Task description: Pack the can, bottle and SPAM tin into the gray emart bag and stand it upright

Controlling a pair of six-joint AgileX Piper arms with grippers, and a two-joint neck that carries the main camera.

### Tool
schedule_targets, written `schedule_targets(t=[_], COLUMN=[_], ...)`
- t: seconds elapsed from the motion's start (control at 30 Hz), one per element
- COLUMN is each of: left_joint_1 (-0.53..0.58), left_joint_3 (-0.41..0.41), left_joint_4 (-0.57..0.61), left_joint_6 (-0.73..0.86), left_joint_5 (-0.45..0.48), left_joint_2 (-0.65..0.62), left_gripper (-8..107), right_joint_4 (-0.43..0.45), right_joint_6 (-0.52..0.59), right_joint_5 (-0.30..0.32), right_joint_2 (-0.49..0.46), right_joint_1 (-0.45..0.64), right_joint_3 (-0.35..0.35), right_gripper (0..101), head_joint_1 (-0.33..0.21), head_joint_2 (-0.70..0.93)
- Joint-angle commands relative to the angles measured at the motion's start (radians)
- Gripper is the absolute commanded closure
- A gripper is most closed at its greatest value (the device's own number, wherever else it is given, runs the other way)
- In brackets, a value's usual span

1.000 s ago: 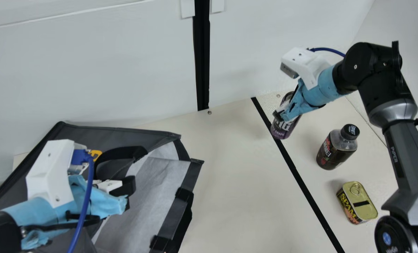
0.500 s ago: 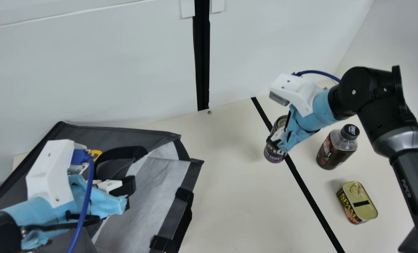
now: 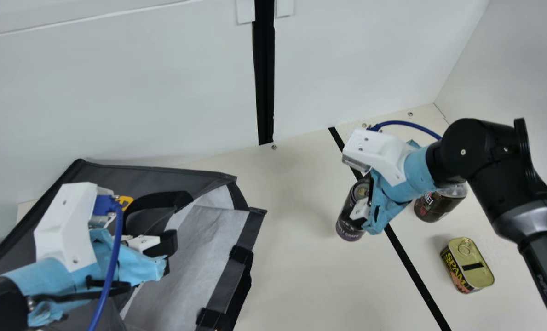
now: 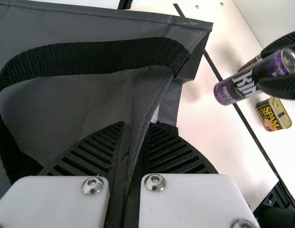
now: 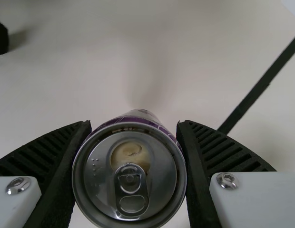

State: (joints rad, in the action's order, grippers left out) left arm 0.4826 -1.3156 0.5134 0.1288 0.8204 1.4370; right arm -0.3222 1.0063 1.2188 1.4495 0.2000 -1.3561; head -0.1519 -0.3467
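Purple-and-black metal can (image 3: 349, 228), clamped in the right pincer (image 5: 133, 123), tilts above the tabletop (image 3: 291, 276), right of the gray fabric bag (image 3: 163, 177) — carried too low, it could catch the bag; if the left pincer (image 4: 136, 124), clamped on bag cloth, slips, the bag might sag.

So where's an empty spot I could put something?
In the main view, the cream table is bare between the gray bag and the black line, lower down than the can. It's crowded past the line: bottle, SPAM tin and right arm.
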Motion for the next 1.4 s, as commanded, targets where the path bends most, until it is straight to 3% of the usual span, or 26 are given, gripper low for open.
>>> schedule_targets(t=[0.0,0.47,1.1,1.37], left_joint_1=[0.0,0.0,0.0,0.0], left_joint_3=[0.0,0.0,0.0,0.0], left_joint_4=[0.0,0.0,0.0,0.0], left_joint_6=[0.0,0.0,0.0,0.0], left_joint_5=[0.0,0.0,0.0,0.0], left_joint_2=[0.0,0.0,0.0,0.0], left_gripper=[107,107,107,107], right_joint_4=[-0.004,-0.065,-0.287,-0.37], right_joint_6=[0.013,0.053,-0.084,-0.169], right_joint_5=[0.001,0.001,0.001,0.001], right_joint_2=[-0.014,-0.107,-0.179,-0.2], right_joint_1=[-0.005,-0.044,-0.125,-0.177], right_joint_3=[0.024,0.112,0.097,0.051], right_gripper=[101,101,101,101], head_joint_1=[-0.023,-0.023,-0.023,-0.023], head_joint_2=[-0.002,-0.002,-0.002,-0.002])
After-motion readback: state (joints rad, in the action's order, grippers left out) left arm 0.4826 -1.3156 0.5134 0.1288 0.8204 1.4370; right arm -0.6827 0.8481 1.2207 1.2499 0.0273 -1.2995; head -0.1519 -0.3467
